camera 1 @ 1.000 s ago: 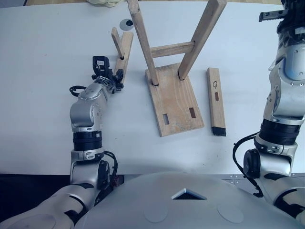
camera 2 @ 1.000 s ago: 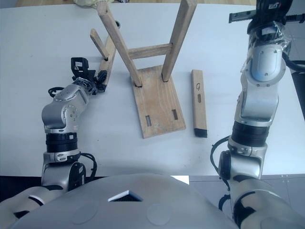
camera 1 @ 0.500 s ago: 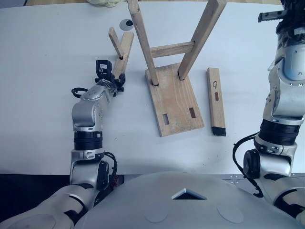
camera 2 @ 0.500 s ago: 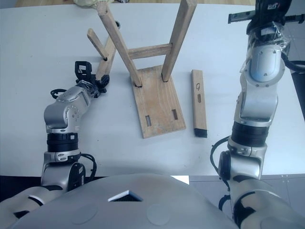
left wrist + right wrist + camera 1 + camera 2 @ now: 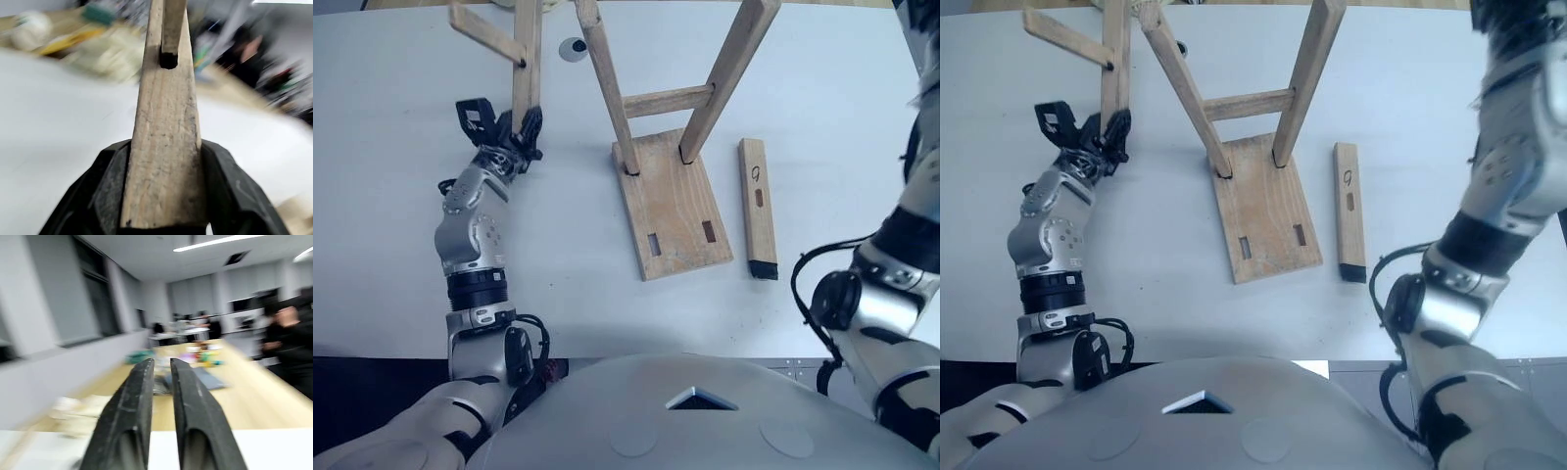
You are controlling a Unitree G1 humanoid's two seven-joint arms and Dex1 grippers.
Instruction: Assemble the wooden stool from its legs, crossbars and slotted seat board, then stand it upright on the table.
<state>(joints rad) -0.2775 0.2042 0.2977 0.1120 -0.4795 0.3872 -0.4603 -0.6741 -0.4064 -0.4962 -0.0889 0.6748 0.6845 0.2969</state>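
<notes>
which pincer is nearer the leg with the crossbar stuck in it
Left. The left pincer is clamped low on that leg, left of the seat board. The right arm is on the board's other side, past the loose leg.

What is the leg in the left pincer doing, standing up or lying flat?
Nearer lying flat, but tilted. The left pincer grips the leg at its bottom end; it points forward, crossbar sticking up and to the left.

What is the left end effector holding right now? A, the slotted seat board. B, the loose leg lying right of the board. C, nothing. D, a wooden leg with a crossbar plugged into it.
D: the left end effector is shut on a wooden leg, held pointing forward, with a crossbar plugged into its side.
</notes>
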